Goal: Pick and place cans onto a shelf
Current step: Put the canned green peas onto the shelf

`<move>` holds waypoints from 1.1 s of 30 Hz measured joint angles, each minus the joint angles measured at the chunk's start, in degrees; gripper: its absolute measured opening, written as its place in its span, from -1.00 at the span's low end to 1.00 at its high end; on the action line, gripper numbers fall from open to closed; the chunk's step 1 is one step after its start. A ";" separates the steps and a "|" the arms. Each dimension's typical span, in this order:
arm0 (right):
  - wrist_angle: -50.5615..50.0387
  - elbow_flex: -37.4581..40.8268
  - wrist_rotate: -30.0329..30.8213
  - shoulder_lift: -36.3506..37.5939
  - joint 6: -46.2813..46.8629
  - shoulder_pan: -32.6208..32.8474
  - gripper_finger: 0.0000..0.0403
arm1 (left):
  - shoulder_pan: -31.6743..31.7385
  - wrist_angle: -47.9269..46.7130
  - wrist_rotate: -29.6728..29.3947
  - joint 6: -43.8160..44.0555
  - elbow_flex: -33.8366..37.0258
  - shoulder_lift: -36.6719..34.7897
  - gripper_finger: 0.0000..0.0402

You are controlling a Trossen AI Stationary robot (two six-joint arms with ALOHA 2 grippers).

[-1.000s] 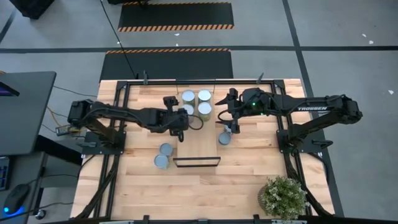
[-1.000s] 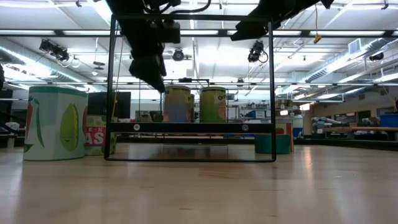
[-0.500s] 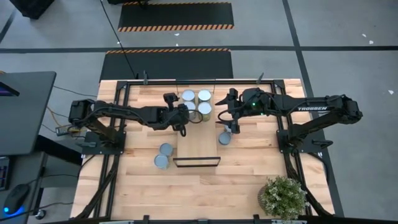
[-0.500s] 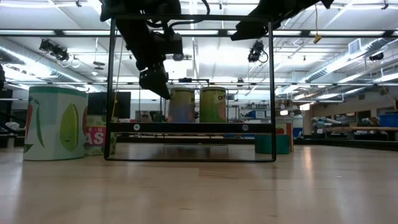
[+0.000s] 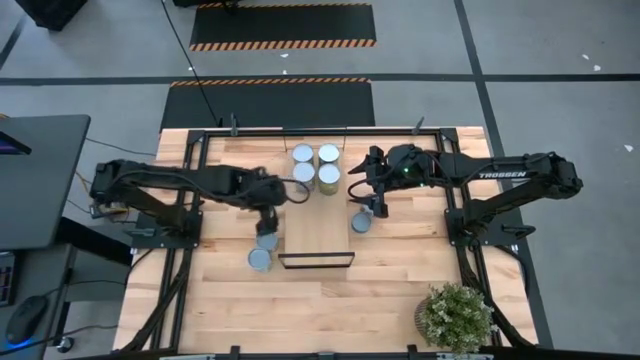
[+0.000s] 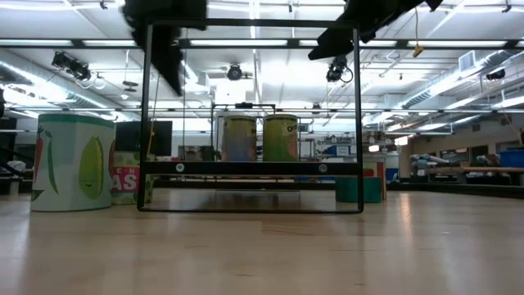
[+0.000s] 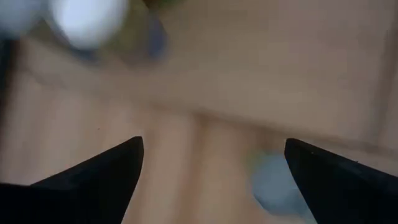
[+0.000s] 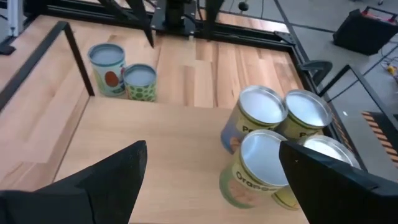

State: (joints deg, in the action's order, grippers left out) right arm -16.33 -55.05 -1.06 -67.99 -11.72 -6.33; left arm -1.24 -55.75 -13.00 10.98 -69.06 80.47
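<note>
My left pincer [image 5: 266,222] hangs off the shelf's [image 5: 318,232] left edge, right over the two loose cans [image 5: 263,250] on the tabletop [image 5: 400,290]. Its fingers [image 7: 99,177] are spread wide with nothing between them; one pale round can top blurs beneath the right finger.

Those two cans are short cylinders with silvery pale-blue lids, one at six o'clock of the other and nearly touching. In the low view they stand at the left, the nearer one [image 6: 72,162] white and green with a printed leaf shape.

The shelf is a long, smooth, light-wood board with a thin black lip [image 5: 316,260] at its near short end. At twelve o'clock on it four cans [image 5: 315,168] stand upright in a tight square, touching; the two on the right have silvery pale tops. A black frame [image 6: 252,115] stands around the board and the cans show clear between its posts.

A single can [image 5: 361,222] stands just off the shelf's right edge at three o'clock. My right pincer [image 5: 376,198] hovers just beyond it, fingers [image 8: 106,180] wide apart and empty, facing the group of four.

A potted plant [image 5: 455,316] sits well apart at five o'clock.
</note>
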 joint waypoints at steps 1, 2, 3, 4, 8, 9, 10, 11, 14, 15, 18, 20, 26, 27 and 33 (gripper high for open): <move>0.04 0.00 -0.01 0.00 0.13 0.32 0.85 | -0.08 -2.50 2.79 2.67 0.00 -0.63 0.97; -0.01 -0.02 -0.02 0.00 0.16 0.59 0.85 | -0.40 -5.00 5.05 5.23 0.02 -1.16 0.97; -0.03 -0.02 -0.04 0.00 0.16 0.88 0.85 | -0.81 -7.41 7.09 7.82 0.02 -1.68 0.97; -0.01 -0.02 -0.02 0.00 0.18 1.15 0.85 | -1.51 -9.44 8.61 10.07 0.02 -2.12 0.97; 0.01 -0.02 0.98 0.00 0.08 1.77 0.85 | -6.81 -12.41 10.59 17.47 0.83 -2.80 0.97; -0.03 -0.02 1.41 0.00 -0.10 1.77 0.85 | -8.39 -12.52 10.65 18.73 1.24 -2.73 0.97; 0.01 -0.02 1.55 0.00 -0.27 1.77 0.85 | -10.03 -12.70 10.71 19.44 1.63 -2.69 0.97; 0.06 -0.02 1.68 0.00 -0.30 1.77 0.85 | -11.48 -12.50 10.69 20.45 2.00 -2.69 0.97; 0.07 -0.02 1.71 0.00 -0.34 1.77 0.85 | -14.74 -10.27 10.80 24.50 3.42 -2.10 0.97; 0.05 -0.02 1.70 0.00 -0.30 1.77 0.85 | -15.74 -9.86 10.78 25.84 4.03 -2.04 0.97; -0.03 -0.02 1.70 0.00 -0.05 1.77 0.85 | -18.38 -8.40 10.01 28.82 5.01 -2.14 0.97; -0.02 -0.02 1.70 0.00 -0.05 1.77 0.85 | -20.09 -8.42 8.69 29.93 5.37 -2.12 0.97; 0.16 -0.02 1.70 0.00 -0.03 1.77 0.85 | -22.19 -9.07 2.93 31.42 5.75 -2.12 0.97; 0.36 -0.02 1.70 0.00 -0.03 1.77 0.85 | -22.02 -9.52 1.68 31.68 5.75 -2.12 0.97; 0.39 -0.02 1.70 0.00 0.03 1.77 0.85 | -17.44 -8.98 -2.77 31.70 5.75 -2.12 0.97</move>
State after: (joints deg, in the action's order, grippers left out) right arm -15.94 -55.07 0.64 -67.99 -11.69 -4.56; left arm -18.68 -64.72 -15.77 42.68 -63.31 78.35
